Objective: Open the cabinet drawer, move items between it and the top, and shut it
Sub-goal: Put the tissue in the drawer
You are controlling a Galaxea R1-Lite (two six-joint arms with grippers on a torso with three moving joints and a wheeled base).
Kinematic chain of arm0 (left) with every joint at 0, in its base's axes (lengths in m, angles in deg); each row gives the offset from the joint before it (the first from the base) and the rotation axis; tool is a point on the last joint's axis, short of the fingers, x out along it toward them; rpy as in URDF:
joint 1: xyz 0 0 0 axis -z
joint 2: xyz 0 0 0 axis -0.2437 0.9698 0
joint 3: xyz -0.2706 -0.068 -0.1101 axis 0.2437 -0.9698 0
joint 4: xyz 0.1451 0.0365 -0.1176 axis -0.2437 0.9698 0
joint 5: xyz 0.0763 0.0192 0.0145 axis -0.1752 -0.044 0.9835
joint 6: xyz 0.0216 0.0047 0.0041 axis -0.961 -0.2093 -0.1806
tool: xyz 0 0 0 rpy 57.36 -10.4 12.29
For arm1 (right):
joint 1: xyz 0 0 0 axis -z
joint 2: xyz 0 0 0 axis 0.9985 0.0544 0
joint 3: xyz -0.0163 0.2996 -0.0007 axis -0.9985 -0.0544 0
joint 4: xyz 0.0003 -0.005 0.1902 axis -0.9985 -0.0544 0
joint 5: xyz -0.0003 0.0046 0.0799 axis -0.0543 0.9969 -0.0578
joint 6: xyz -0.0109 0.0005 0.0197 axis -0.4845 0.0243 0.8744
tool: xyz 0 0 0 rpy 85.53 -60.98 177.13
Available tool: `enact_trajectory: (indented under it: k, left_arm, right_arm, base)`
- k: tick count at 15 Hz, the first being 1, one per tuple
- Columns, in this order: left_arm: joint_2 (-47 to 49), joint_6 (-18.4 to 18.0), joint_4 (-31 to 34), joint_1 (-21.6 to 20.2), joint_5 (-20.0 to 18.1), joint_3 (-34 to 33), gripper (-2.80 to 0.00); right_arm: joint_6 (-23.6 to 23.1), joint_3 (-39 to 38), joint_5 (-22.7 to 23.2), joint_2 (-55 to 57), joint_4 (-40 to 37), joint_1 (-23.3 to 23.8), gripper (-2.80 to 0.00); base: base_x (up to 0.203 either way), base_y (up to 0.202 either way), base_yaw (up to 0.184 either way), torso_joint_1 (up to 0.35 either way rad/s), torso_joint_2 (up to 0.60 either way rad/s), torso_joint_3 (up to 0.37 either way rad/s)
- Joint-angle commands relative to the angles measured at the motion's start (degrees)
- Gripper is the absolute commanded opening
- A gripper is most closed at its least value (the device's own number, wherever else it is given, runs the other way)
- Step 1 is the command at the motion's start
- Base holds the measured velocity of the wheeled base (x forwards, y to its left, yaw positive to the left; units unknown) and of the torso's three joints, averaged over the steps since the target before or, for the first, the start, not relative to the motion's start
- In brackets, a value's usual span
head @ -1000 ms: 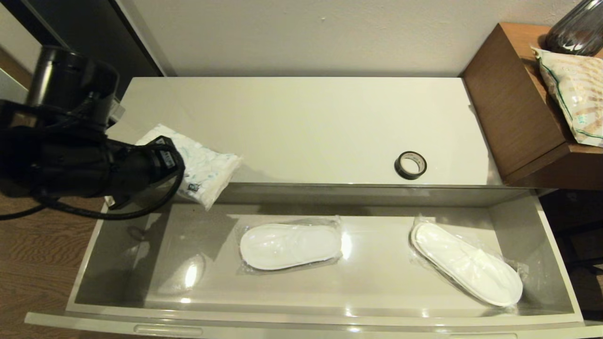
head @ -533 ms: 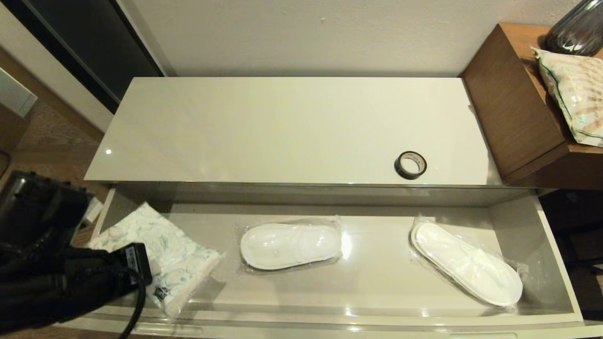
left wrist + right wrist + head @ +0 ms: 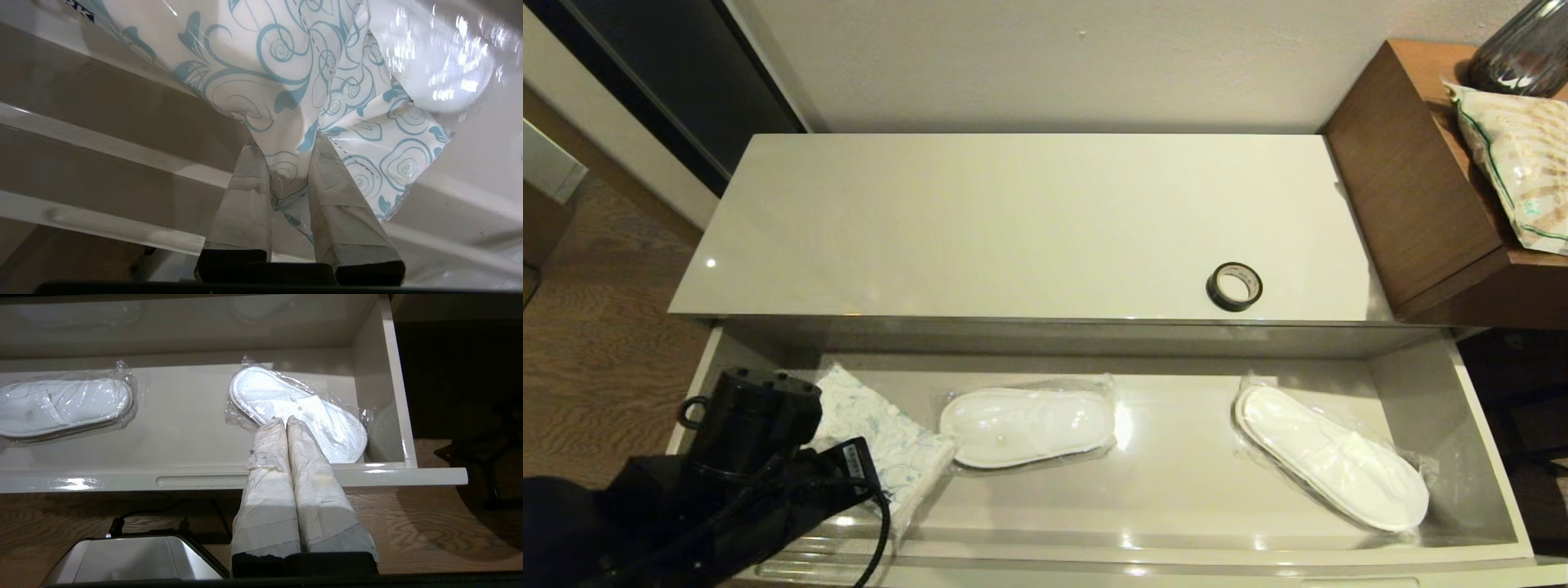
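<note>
Head view: the cabinet drawer (image 3: 1176,523) stands pulled out below the top (image 3: 1013,220). At its near-left corner the left gripper (image 3: 288,163) reaches in, its fingers (image 3: 249,192) pinched narrow on one edge of the tissue pack (image 3: 886,445), which sits inside the drawer at the left end, just beside a wrapped white slipper (image 3: 1025,425). A second wrapped slipper (image 3: 1331,469) lies at the right end of the drawer. The black tape roll (image 3: 1234,287) rests on the top, near its front edge and toward the right. At the far right stands a brown wooden table (image 3: 1421,204) with a printed bag (image 3: 1519,163) on it. The right gripper (image 3: 282,422) hangs in front of the drawer's right end, fingers pressed together and holding nothing.
</note>
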Motion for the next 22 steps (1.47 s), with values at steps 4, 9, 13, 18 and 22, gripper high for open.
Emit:
enact_trajectory:
  k: [4,9,13,18,22]
  left_arm:
    - [10.30,0.13,-0.78,8.73,2.91,0.26,-2.80]
    - [17.99,-0.96,-10.16,10.46,8.21,0.90,-2.80]
    - [25.21,-1.54,-11.07,8.64,11.27,7.16,-2.80]
    - [33.46,-3.97,-11.42,6.88,17.96,13.30,-2.80]
    - [36.06,-5.54,-10.99,5.87,17.96,16.70,-2.80]
  right_arm:
    - [-0.03,-0.01,0.04,0.09,0.04,0.00,-2.80]
    - [-0.03,-0.01,-0.03,0.09,0.04,0.00,-2.80]
    - [-0.03,-0.01,0.06,0.09,0.04,0.00,-2.80]
    - [-0.03,-0.01,-0.03,0.09,0.04,0.00,-2.80]
    - [-0.03,-0.01,0.03,0.09,0.04,0.00,-2.80]
  base:
    - [0.000,0.000,0.000,0.000,0.00,0.000]
    - [0.000,0.000,0.000,0.000,0.00,0.000]
    - [0.000,0.000,0.000,0.000,0.00,0.000]
    - [0.000,0.000,0.000,0.000,0.00,0.000]
    - [0.000,0.000,0.000,0.000,0.00,0.000]
